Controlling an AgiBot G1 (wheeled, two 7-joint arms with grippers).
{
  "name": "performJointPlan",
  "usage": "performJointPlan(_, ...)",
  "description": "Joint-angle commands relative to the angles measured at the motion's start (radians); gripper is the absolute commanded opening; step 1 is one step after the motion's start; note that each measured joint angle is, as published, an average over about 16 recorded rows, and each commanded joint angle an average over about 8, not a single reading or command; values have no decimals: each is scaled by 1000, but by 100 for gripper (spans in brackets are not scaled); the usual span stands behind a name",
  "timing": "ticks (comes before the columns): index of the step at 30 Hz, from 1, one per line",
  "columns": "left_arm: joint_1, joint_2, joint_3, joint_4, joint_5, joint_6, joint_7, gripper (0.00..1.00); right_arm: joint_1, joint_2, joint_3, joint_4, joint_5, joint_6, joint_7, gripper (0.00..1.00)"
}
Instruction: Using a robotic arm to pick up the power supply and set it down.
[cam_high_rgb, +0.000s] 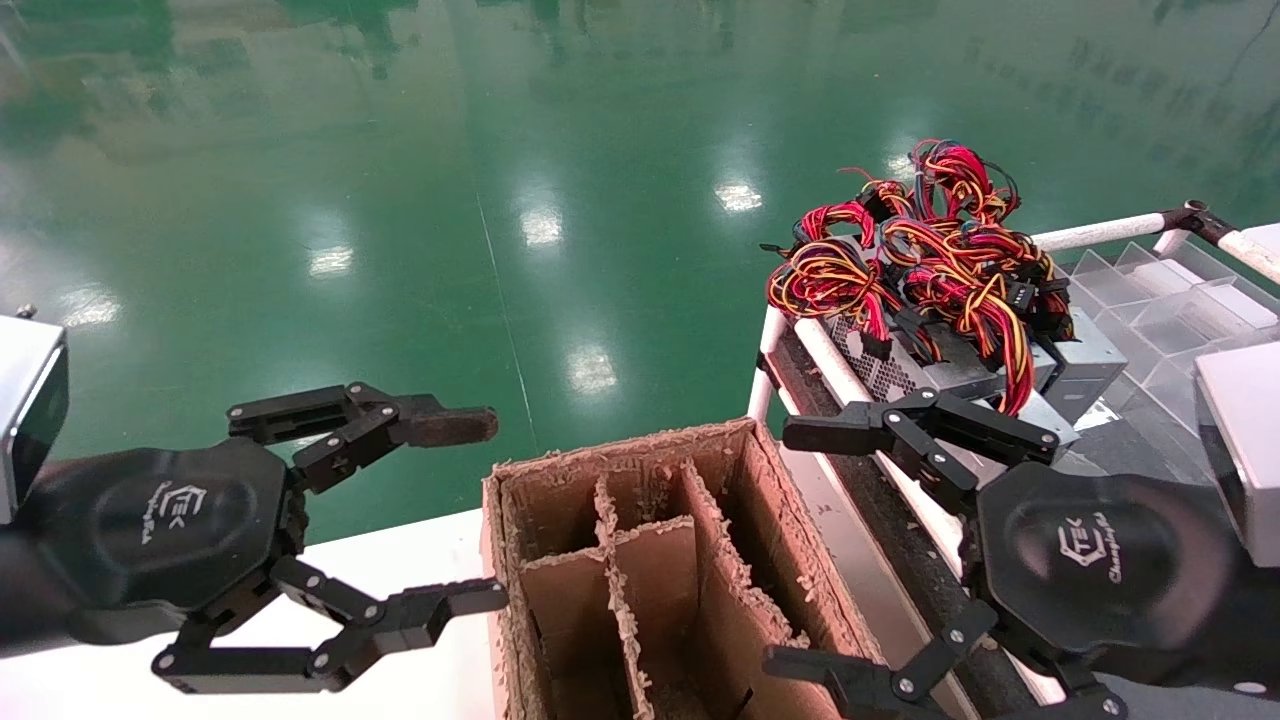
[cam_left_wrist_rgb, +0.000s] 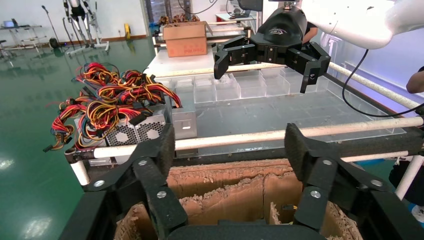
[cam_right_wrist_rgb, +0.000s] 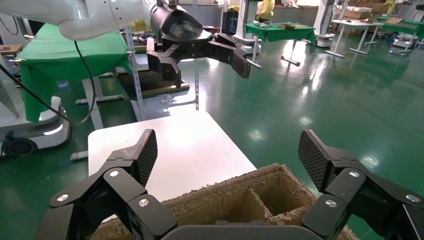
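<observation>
A: Where does the cardboard box (cam_high_rgb: 640, 570) sit?

B: In the middle, with dividers inside. Its left part rests on the white table (cam_high_rgb: 400, 570); the rack (cam_high_rgb: 800, 350) stands just beside it on the right.

A: And the power supply (cam_high_rgb: 960, 370)?

B: On the far left corner of the rack, among several alike, their wire bundles (cam_high_rgb: 920, 260) piled on top. The clear compartment trays (cam_high_rgb: 1170, 300) lie to their right.

A: The 2 grippers?

B: The left gripper (cam_high_rgb: 485, 510) hangs left of the box, over the table edge. The robotic arm (cam_high_rgb: 1279, 639) hangs right of the box, in front of the supplies, touching none. Both are spread wide.
</observation>
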Motion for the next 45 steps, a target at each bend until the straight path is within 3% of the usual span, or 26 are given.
performJointPlan(1, 0, 0, 0, 0, 0, 0, 0, 0, 0, 0, 0, 0, 0, 0, 0, 100)
performJointPlan(18, 0, 0, 0, 0, 0, 0, 0, 0, -1, 1, -1, -1, -3, 2, 0, 100)
performJointPlan(28, 0, 0, 0, 0, 0, 0, 0, 2, -21, 23, -12, 20, -50, 40, 16, 100)
performJointPlan(29, 0, 0, 0, 0, 0, 0, 0, 10, -23, 24, -17, 23, -56, 42, 23, 100)
performJointPlan(36, 0, 0, 0, 0, 0, 0, 0, 95, -14, 0, -90, 29, -118, 8, 103, 100)
performJointPlan(37, 0, 0, 0, 0, 0, 0, 0, 100, -10, -6, -104, 29, -129, -2, 115, 100)
performJointPlan(44, 0, 0, 0, 0, 0, 0, 0, 100, 19, -48, -217, 36, -218, -71, 158, 100)
performJointPlan(45, 0, 0, 0, 0, 0, 0, 0, 100, 23, -51, -235, 38, -231, -75, 157, 91)
